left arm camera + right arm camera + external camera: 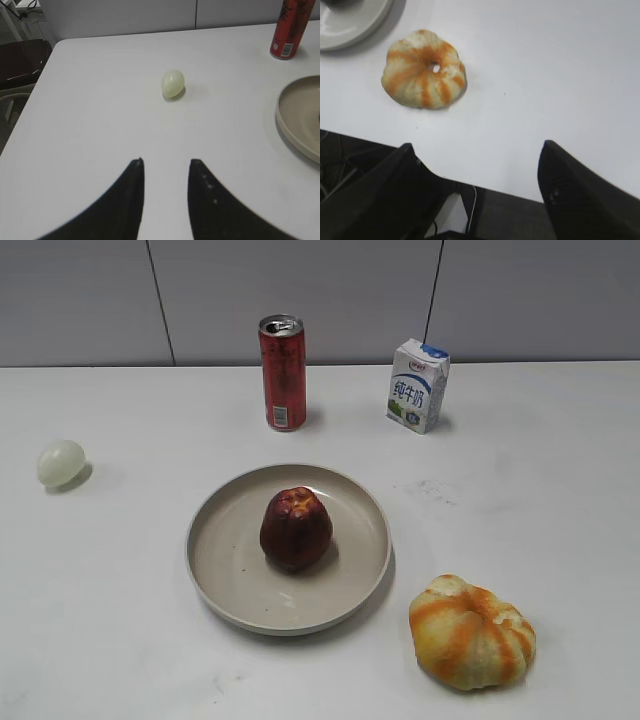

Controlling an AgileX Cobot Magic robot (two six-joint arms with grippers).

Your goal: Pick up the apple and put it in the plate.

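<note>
The dark red apple (296, 528) stands upright in the middle of the beige plate (220, 565) at the table's centre. Neither gripper shows in the exterior view. My left gripper (166, 161) is open and empty above the table's left part, with the plate's rim (290, 120) at the right edge of the left wrist view. My right gripper (477, 145) is wide open and empty over the table's front edge; the plate's rim (350, 35) shows at the top left of the right wrist view. Only the apple's edge shows in both wrist views.
An orange-and-yellow ribbed fruit (472, 632) (424, 69) lies front right of the plate. A small pale ball (61, 463) (173, 82) rests at the left. A red can (283, 372) (292, 27) and a milk carton (417, 385) stand at the back.
</note>
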